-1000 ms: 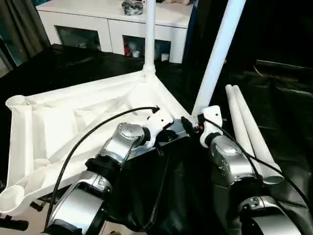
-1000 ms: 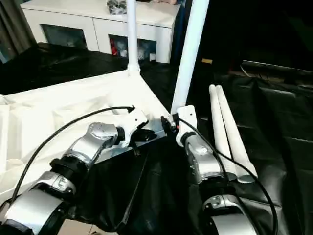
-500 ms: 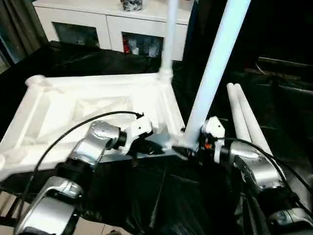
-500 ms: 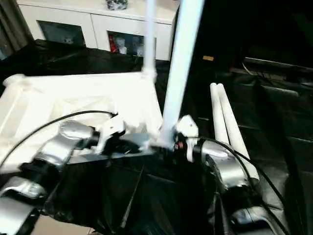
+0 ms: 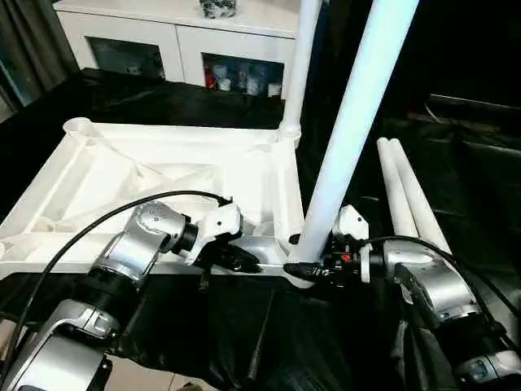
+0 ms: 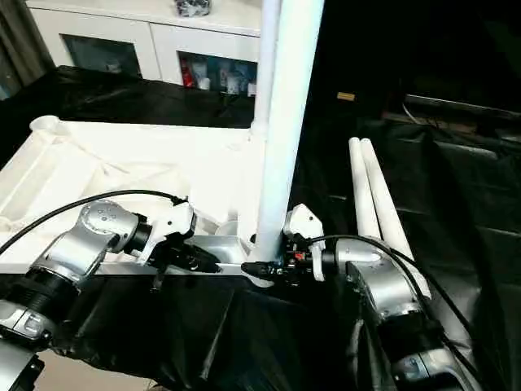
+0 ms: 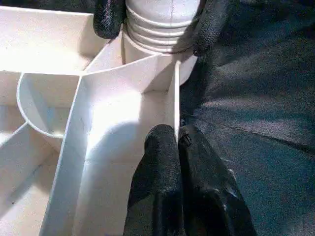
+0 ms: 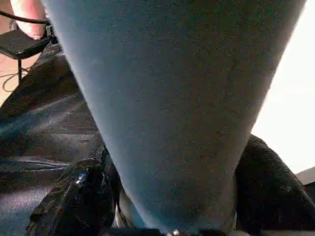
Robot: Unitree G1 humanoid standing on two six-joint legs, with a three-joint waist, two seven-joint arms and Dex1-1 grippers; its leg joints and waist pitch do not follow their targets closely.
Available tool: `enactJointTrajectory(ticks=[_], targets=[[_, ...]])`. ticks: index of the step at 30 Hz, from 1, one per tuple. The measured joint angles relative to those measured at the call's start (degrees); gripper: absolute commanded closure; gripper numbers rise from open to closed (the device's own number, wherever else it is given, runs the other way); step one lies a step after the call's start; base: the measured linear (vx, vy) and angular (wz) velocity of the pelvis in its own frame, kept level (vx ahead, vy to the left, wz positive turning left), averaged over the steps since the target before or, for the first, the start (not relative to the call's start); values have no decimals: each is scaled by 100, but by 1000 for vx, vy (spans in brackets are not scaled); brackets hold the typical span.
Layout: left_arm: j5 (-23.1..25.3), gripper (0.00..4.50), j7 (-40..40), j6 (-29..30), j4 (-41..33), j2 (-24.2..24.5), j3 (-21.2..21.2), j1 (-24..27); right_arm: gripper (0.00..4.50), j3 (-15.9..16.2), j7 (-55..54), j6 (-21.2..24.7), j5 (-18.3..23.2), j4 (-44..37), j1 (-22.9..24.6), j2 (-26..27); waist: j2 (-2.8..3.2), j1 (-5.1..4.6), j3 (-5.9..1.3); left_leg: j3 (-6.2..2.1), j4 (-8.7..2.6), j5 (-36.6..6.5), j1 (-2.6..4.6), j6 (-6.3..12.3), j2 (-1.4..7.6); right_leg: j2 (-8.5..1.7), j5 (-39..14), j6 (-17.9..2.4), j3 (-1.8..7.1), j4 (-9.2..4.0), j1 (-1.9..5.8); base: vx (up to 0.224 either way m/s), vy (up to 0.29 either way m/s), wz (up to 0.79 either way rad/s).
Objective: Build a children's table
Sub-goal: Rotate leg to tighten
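Observation:
The white tabletop lies upside down on black cloth, ribs up. One leg stands in its far right corner socket. A second, thicker-looking leg stands in the near right corner. My right gripper is at this leg's base, with a black finger pressed against each side. My left gripper is shut on the thin near rim of the tabletop, just left of that corner. In the left wrist view the right gripper's fingertips flank the leg's ribbed end.
Two spare legs lie side by side on the cloth to the right. A white cabinet with glass doors stands behind. The far left corner socket stands open. Black cables run along both forearms.
The tabletop has swung round so its near rim lies square across in front of me. Both grippers went with it, and the right gripper's fingers closed in on the near leg's base.

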Motion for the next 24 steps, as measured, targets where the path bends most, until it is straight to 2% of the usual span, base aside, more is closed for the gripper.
enactJointTrajectory(ticks=[4,8,17,18,20,24], targets=[[154,450,841,189,543,-530,89,-307,181,-394,-1077,-51,-158,300,-7,354,-2,10,0,5,12,1,24,0,-2,-4,0,0,7,1,35,0,0,0],[354,450,2000,526,1075,-1146,199,-681,183,-849,-2900,-249,-408,1109,-405,989,-1,-47,6,2,23,1,52,0,-9,-10,-22,38,6,-14,58,0,0,0],[331,450,2280,574,1167,-1321,229,-699,183,-935,-3394,-356,-445,1300,-476,1106,9,-46,3,-5,12,1,51,2,-9,-8,-13,34,1,-50,75,0,0,0],[340,450,2536,580,1354,-1443,321,-775,148,-1020,-3821,-446,-459,1672,-716,1327,15,-73,6,-3,15,1,53,2,-9,-8,-11,32,2,-48,77,0,0,0],[545,450,3029,652,1581,-1694,305,-1021,113,-1168,-4686,-524,-529,2248,-1182,1579,28,-120,14,-5,7,1,43,2,-12,-9,-11,32,0,-65,61,0,0,0],[541,450,2993,551,1566,-1737,297,-1004,75,-1236,-4724,-650,-531,2307,-1201,1607,17,-109,13,-4,-11,1,38,2,-12,-8,4,31,-1,-81,66,0,0,0]])
